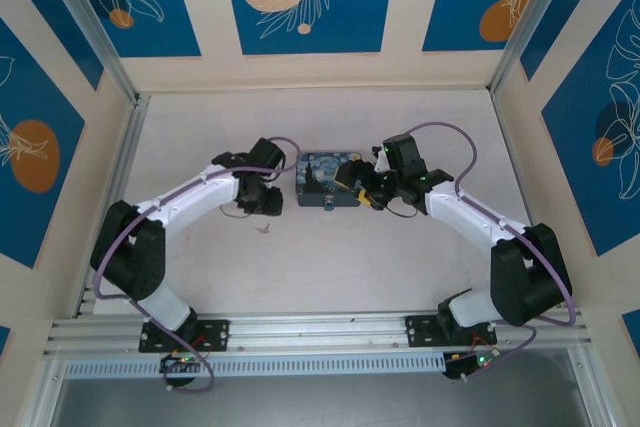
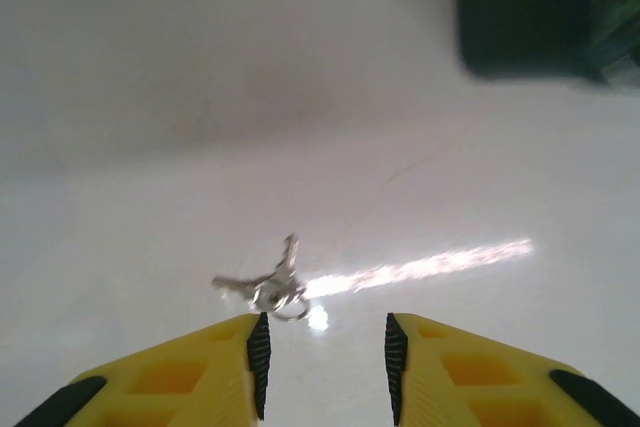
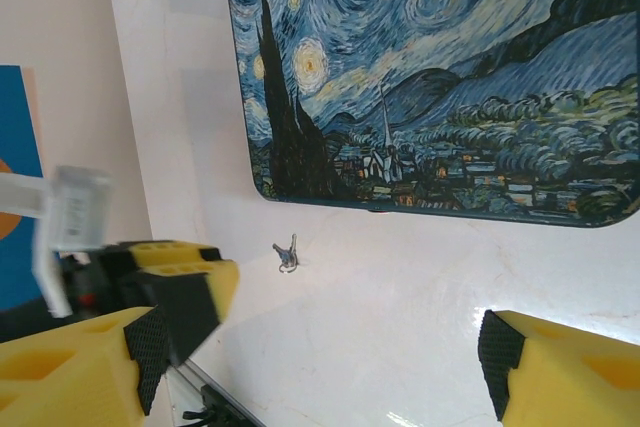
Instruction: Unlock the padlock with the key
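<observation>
Right of the painted box (image 1: 328, 182) the right gripper (image 3: 322, 347) gapes empty, left of it the left gripper (image 2: 327, 362) hangs parted beside the loose key (image 2: 268, 282), so key pickup seems in hand: descend, centre, pinch low.

Looks down on a pale, glossy table (image 2: 150, 147). Shows the left gripper (image 2: 325, 339) at the bottom edge: two yellow fingers (image 2: 180, 377) with black ribbed pads (image 2: 259, 357), parted, bare table between them. Finds the key (image 2: 268, 282) just ahead of the pad on the view's left, lying flat on the table: small, metal, on a ring (image 2: 287, 305), seemingly with two blades, one pointing away and one to the left. Sits outside the gap, not between the pads; cannot tell whether the ring touches the fingertip. Catches a bright streak of glare (image 2: 430, 267) running right from the key. Holds a dark, blurred box (image 2: 530, 7) in the top right corner, well apart from the key.
</observation>
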Controlling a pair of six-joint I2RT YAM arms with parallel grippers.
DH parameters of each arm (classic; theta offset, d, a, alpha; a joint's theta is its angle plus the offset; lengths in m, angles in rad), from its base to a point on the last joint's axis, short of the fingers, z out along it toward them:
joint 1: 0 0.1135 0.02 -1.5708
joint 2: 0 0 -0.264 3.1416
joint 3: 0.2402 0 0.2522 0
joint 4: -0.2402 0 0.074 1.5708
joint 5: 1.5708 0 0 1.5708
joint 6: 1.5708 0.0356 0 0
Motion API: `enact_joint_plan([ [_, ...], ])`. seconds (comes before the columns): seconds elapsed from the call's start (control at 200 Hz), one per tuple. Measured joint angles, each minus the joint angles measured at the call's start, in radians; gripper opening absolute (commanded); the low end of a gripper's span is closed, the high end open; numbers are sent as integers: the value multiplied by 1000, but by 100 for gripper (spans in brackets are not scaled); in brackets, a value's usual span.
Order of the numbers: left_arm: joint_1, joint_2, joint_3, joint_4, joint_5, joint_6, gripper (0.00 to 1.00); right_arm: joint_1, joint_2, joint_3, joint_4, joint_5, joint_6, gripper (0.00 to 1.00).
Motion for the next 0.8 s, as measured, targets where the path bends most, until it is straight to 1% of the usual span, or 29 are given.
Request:
enact_joint_plan([
  [0.145,0,17,-58,1,-15,21,40,0,0,0,0,0,0,83],
  [0.38,0,69,-58,28,-33,64,43,0,0,0,0,0,0,83],
  [0.56,0,118,-46,48,-40,92,45,0,0,0,0,0,0,83],
  [0.8,-1,146,-42,73,-41,108,46,0,0,0,0,0,0,83],
])
